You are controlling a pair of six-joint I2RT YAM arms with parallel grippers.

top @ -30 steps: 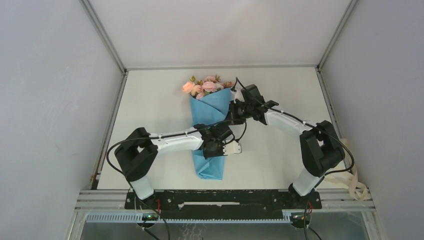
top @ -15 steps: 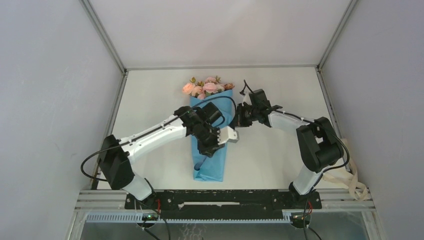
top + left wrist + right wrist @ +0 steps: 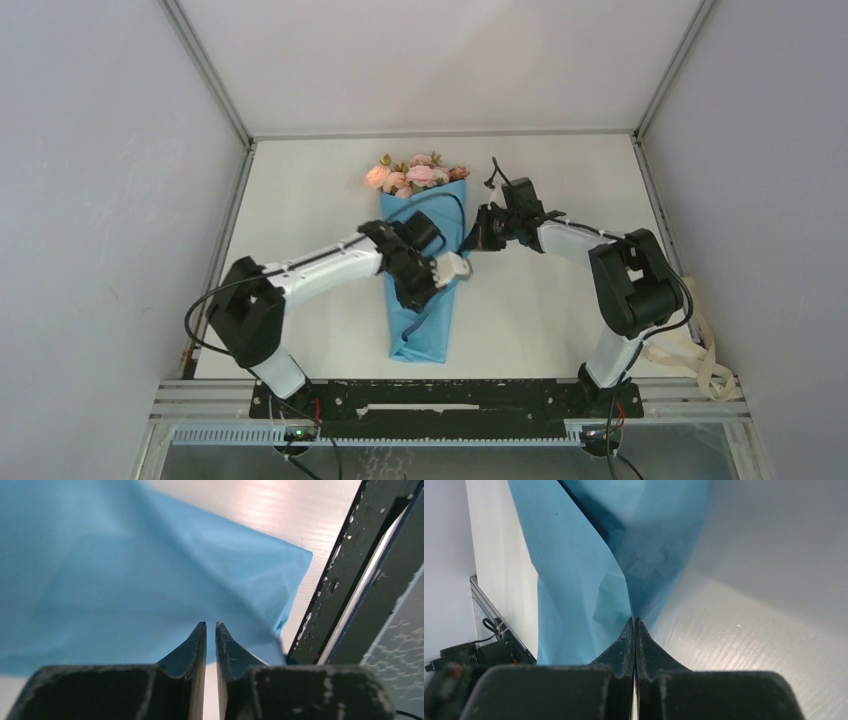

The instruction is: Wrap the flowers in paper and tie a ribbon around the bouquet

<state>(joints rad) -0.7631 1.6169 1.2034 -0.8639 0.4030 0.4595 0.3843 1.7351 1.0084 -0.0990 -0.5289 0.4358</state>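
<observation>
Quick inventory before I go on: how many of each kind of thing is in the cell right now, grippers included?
Flower bunch: 1
Blue paper wrap: 1
Cream ribbon, bunched at the far right: 1
Grippers: 2, left gripper and right gripper
Total: 5

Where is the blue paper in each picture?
Top external: the light blue paper cone lies in the middle of the table, with pink roses at its far end.
Left wrist: it fills the upper left.
Right wrist: it rises from the lower middle to the top, left of centre.
Shared landmark: the white table beside the paper shows in all three views.
</observation>
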